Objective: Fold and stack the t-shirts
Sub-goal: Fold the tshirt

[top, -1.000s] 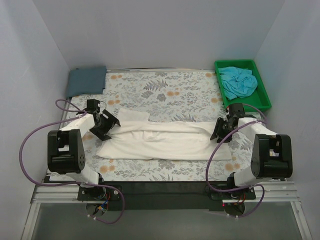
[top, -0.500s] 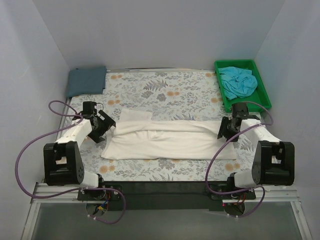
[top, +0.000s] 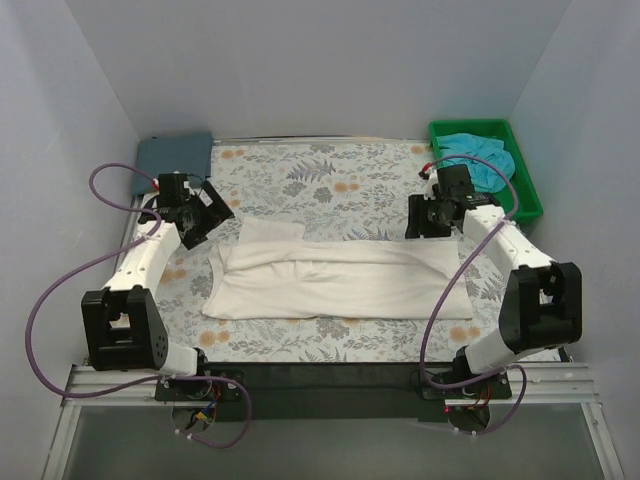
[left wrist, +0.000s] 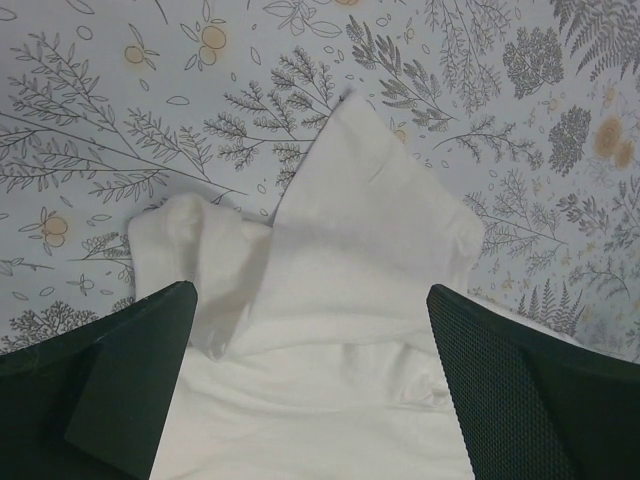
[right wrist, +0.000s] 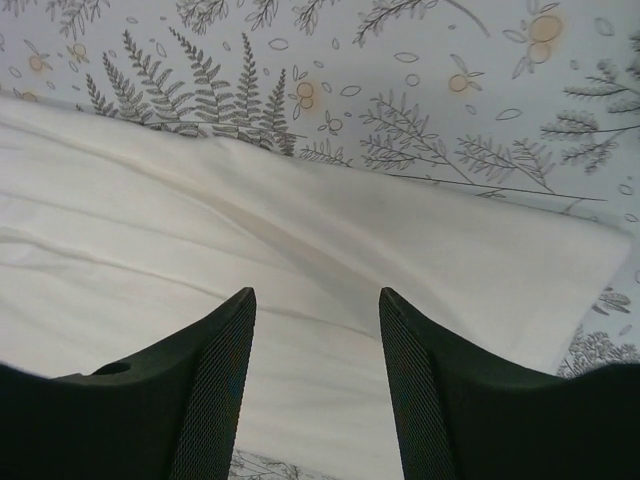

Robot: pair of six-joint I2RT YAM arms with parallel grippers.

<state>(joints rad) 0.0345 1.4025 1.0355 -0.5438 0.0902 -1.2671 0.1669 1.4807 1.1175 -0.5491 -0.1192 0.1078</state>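
both claws had just let go of the cream-white t-shirt [top: 335, 280]. the left claw [top: 200, 205] stood wide open and empty above the left end of the shirt. in the left wrist view its two dark fingers [left wrist: 120, 390] were far apart over the sleeve end, and no cloth was between them. the right claw [top: 422, 217] was also open, but less wide. it hung over the right end of the shirt with nothing gripped.

the shirt lay as a long flat band on the floral cover [top: 330, 180], in the middle of the counter and a little closer to the near edge, with its long side parallel to that edge. i judge that the lengthwise fold was finished and released, and the crosswise fold was not yet done.

compared with one second earlier, both claws had been low at the two ends of the band, close to the cloth. now they were raised and moved toward the far edge, and both had opened more. the band itself kept almost the same place.

the slate blue-grey t-shirt [top: 175, 158] lay folded at the far left corner. the turquoise t-shirt [top: 478, 165] was crumpled in the green tray [top: 527, 175] at the far right corner, not yet folded.
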